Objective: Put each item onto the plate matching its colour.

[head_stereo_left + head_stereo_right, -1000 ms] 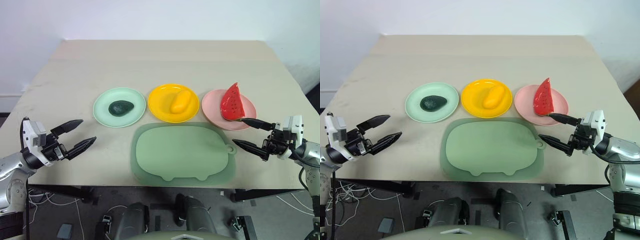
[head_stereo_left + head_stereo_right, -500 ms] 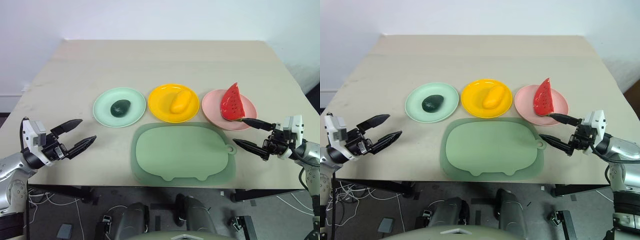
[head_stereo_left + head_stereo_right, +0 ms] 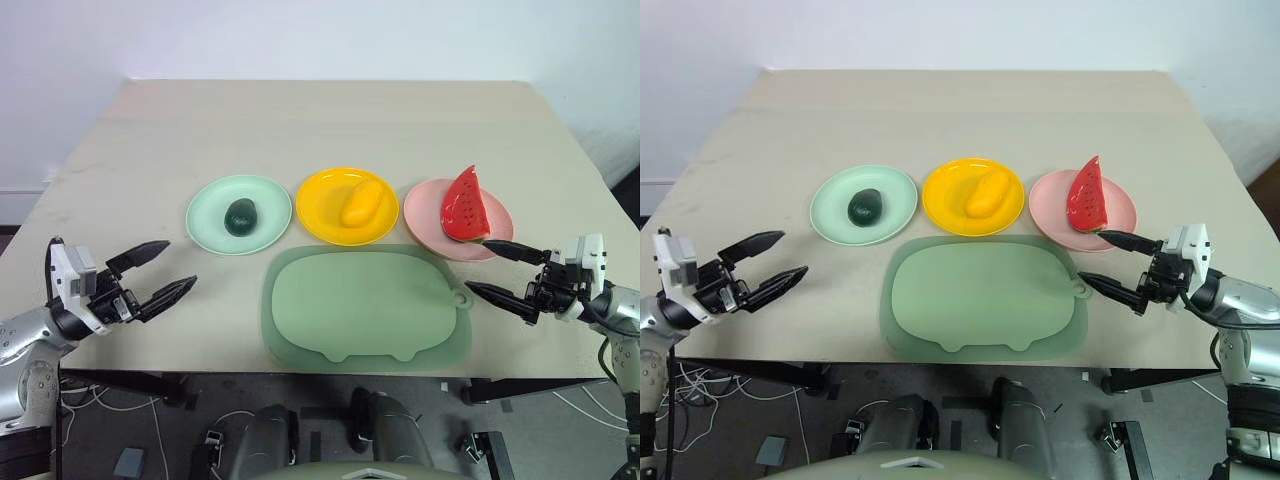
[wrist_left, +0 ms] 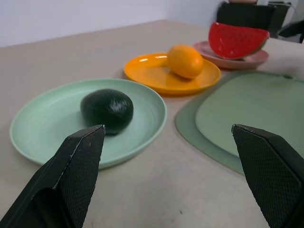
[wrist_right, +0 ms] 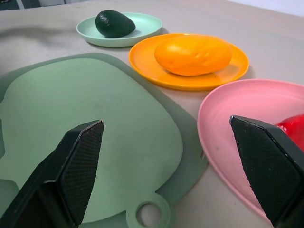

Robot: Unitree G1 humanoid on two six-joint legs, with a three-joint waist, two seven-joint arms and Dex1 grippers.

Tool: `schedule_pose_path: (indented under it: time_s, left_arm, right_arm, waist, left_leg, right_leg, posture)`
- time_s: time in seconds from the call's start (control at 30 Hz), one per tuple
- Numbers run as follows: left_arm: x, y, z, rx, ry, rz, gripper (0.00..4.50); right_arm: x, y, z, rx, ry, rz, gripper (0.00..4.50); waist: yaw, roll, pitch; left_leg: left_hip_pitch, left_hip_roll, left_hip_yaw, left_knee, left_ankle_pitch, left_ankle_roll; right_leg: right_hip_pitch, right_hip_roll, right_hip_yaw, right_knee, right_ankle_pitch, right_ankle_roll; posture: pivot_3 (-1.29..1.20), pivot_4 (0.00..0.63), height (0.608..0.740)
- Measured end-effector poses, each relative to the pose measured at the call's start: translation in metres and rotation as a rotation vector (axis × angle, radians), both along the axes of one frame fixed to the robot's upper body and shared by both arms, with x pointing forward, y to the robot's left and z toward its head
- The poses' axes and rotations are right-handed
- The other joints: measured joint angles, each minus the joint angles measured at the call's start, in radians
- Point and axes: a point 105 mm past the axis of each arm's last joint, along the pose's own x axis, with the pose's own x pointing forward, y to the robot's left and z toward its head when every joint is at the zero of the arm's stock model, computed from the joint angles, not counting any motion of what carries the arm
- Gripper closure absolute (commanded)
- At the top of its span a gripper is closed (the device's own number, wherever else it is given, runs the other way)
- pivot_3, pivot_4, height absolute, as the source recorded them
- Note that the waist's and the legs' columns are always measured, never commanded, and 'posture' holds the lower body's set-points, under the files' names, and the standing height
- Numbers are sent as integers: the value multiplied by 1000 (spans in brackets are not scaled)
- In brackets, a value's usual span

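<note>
Left gripper (image 3: 160, 271) and right gripper (image 3: 506, 272) stand open and empty; avocado (image 3: 240, 215) on green plate (image 3: 207, 225), mango (image 3: 362, 203) on yellow plate (image 3: 318, 205), watermelon (image 3: 464, 206) on pink plate (image 3: 424, 213), left to right.

Far half of the table (image 3: 330, 115) bare, wide open for a pass. Mid-table a row blocks a straight run: mint green plate (image 3: 208, 228) with avocado (image 3: 240, 216), yellow-orange plate (image 3: 322, 206) with mango (image 3: 361, 203), pale pink plate (image 3: 428, 218) with upright watermelon wedge (image 3: 464, 206), tallest thing there. Narrow gaps between plates. Pale green mat (image 3: 366, 303) lies flat just in front, nearly touching the plates. Bare tabletop flanks the row both sides.
</note>
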Motion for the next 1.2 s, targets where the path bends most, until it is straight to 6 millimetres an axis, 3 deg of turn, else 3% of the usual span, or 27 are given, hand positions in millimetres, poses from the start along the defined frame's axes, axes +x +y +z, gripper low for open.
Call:
schedule_pose_path:
  time_s: [1.2]
  left_arm:
    - [0, 3, -1, 21, -31, -3, 23]
  right_arm:
    - [4, -3, 0, -12, -8, -18, 0]
  waist:
    - [0, 0, 0]
  left_leg:
    - [0, 0, -1, 0, 0, 0]
  right_leg:
    - [0, 0, 0, 0, 0, 0]
  posture:
    - [0, 150, 733]
